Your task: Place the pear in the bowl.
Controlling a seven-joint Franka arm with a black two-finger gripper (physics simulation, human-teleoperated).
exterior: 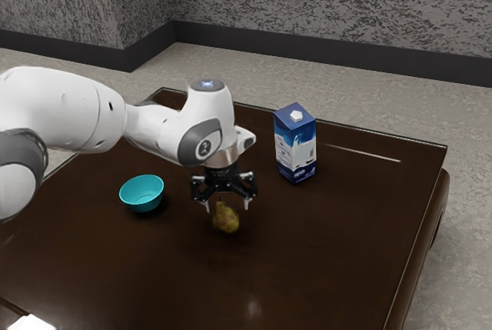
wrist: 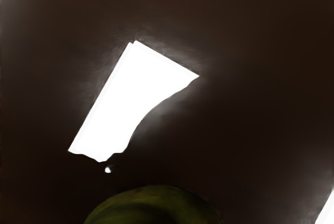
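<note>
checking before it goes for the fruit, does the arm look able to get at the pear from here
Probably yes: the gripper hangs just over the pear, jaws open, with nothing seen in the way; the bowl and milk carton stand off to either side.

Arm [exterior: 73,111], one: white, grey joint covers, entering from exterior view's left, reaching toward its right. Wrist [exterior: 209,118], one: upright, round cap on top with small blue-white light, silver collar below. Gripper [exterior: 227,206], one: black, pointing down, linkages spread. Fingers [exterior: 247,204], two: pale-tipped, parted, gap between them.
</note>
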